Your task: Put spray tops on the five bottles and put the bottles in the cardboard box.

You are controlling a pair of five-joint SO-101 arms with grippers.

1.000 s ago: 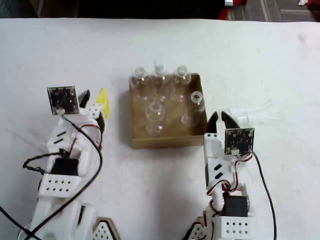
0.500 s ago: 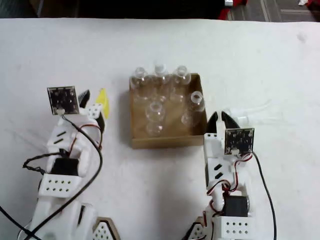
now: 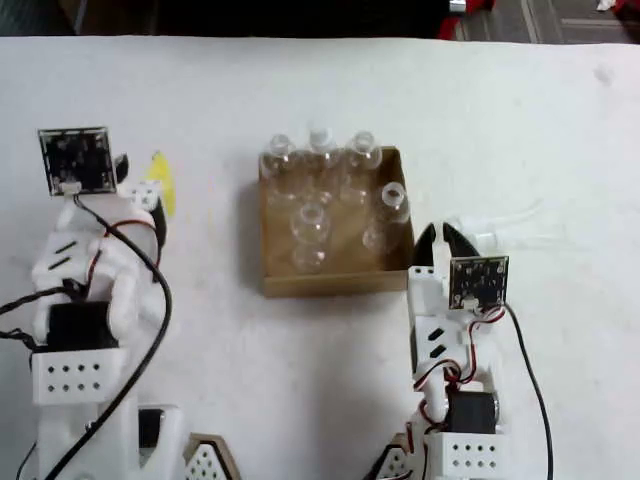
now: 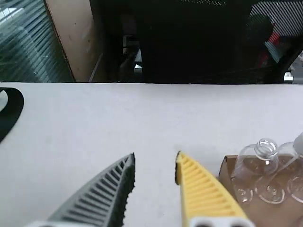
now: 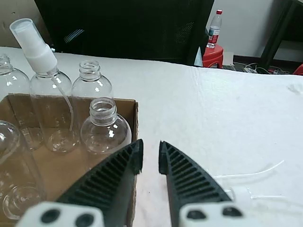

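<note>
The cardboard box [image 3: 335, 282] sits mid-table with several clear bottles standing in it. One bottle [image 3: 321, 141] [image 5: 47, 109] at the back wears a white spray top; the others, such as the bottle [image 3: 392, 200] [image 5: 104, 130] near the right wall, have bare necks. A loose spray top [image 3: 490, 236] [image 5: 240, 193] with its thin tube lies on the table right of the box. My right gripper [image 3: 441, 240] [image 5: 150, 152] hovers at the box's front right corner, open a little and holding nothing. My left gripper [image 3: 140, 178] [image 4: 155, 163] stands open and holding nothing, well left of the box.
The white table [image 3: 300, 380] stretches bare in front of the box and far to the right. Its back edge [image 3: 320, 38] borders a dark room. A dark curved object [image 4: 9, 111] lies off to one side in the left wrist view.
My left arm has swung left and farther back, away from the box. The right arm, box and bottles have stayed put.
</note>
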